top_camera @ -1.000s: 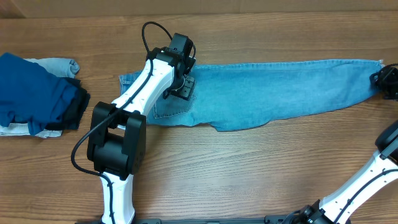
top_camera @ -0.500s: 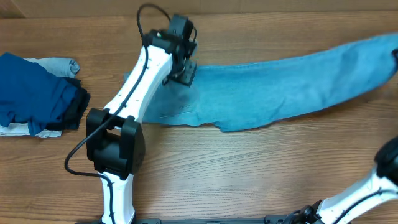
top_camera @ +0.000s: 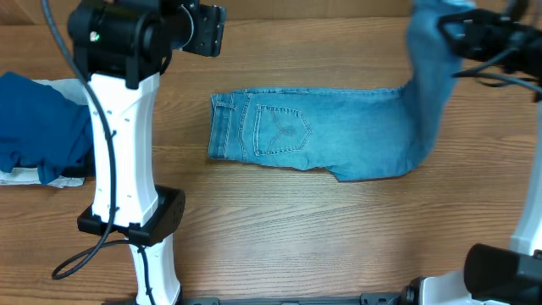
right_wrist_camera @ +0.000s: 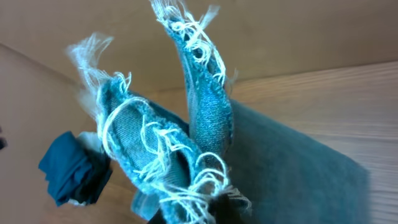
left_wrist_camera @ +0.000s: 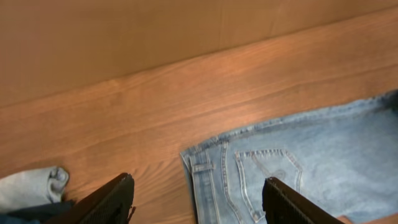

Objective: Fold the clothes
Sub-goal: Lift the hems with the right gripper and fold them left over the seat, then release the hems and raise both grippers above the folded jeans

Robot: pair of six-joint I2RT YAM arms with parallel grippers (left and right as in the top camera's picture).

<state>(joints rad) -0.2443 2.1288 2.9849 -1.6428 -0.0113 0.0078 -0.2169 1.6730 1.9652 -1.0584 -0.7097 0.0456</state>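
Overhead: our right pincer (top_camera: 456, 36) clamped jeans (top_camera: 339, 135) by frayed hems (right_wrist_camera: 180, 168), lifted far right; left pincer (left_wrist_camera: 198, 186) stood apart, empty. We feared hems slipping mid-fold, legs landing crooked.

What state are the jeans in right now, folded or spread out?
Half spread, folded lengthwise: the jeans lie flat at the waist end on the table, while the right gripper holds the frayed hems aloft.

No legible text, no labels, no brand marks, no numbers, no signs in any view, jeans (top_camera: 322, 140) pocket shows decorative stitching only, no lettering on either arm housing or the table (top_camera: 279, 229)
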